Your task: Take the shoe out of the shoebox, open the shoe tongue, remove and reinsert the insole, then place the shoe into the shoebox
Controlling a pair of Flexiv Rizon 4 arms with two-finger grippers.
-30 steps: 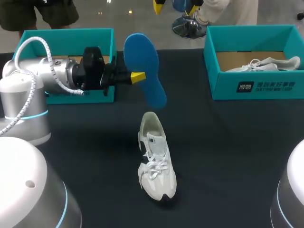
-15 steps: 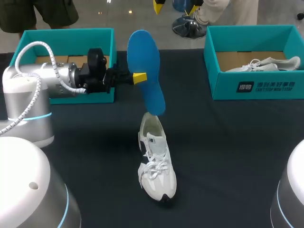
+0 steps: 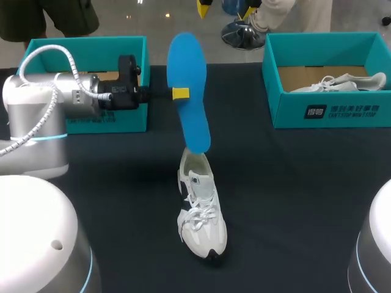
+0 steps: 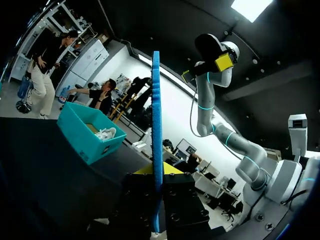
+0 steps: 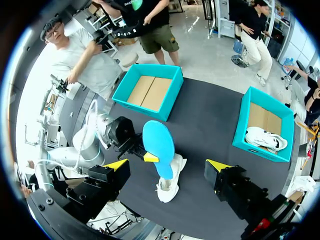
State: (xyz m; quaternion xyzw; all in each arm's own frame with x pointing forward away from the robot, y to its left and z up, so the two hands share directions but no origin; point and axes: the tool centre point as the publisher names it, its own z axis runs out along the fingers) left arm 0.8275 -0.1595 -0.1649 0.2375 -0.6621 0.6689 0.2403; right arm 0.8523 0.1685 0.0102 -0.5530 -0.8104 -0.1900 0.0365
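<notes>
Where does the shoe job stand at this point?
Done: the shoe stands on the table with its blue insole out. In hand: the left gripper holds the insole, lower end at the shoe's opening. Left: seating it, then putting the shoe into the empty shoebox.

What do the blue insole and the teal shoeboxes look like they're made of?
The insole: likely foam, matte blue; edge-on in the left wrist view it looks thin and porous. The left shoebox and right shoebox: probably cardboard, teal outside, with plain brown matte floors.
</notes>
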